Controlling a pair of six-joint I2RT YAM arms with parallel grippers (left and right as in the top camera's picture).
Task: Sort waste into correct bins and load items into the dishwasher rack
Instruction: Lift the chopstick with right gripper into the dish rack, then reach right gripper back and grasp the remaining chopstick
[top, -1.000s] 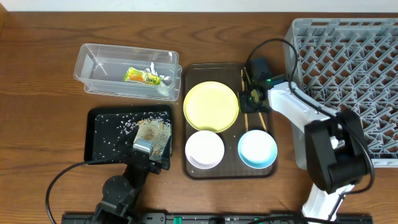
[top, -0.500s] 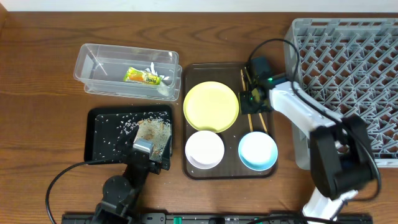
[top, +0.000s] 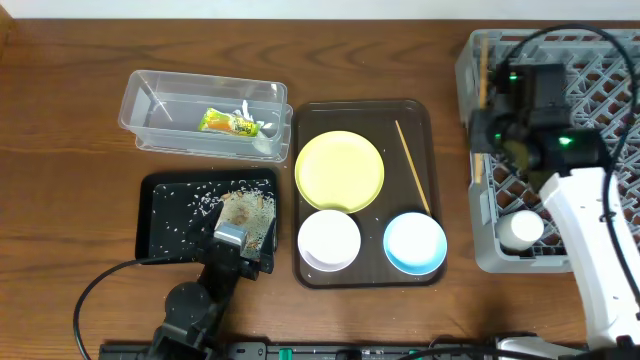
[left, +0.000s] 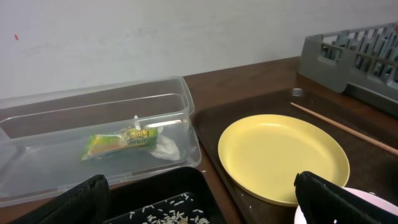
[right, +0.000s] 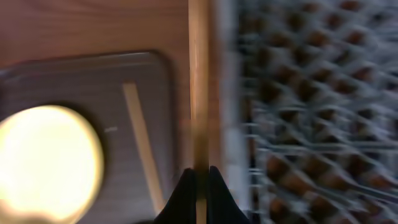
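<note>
My right gripper is shut on a wooden chopstick and holds it over the left edge of the grey dishwasher rack; the right wrist view is blurred but shows the stick pinched between the fingers. A second chopstick lies on the brown tray, beside a yellow plate, a white bowl and a blue bowl. My left gripper is open and empty over the black tray of rice.
A clear bin at the back left holds a green-orange wrapper and crumpled white paper. A white cup sits in the rack's front left corner. Food scraps lie on the black tray by the left gripper.
My right gripper has lifted one chopstick off the brown tray and carried it right, to the rack's left edge. One chopstick stays on the tray. The left arm has not moved.
</note>
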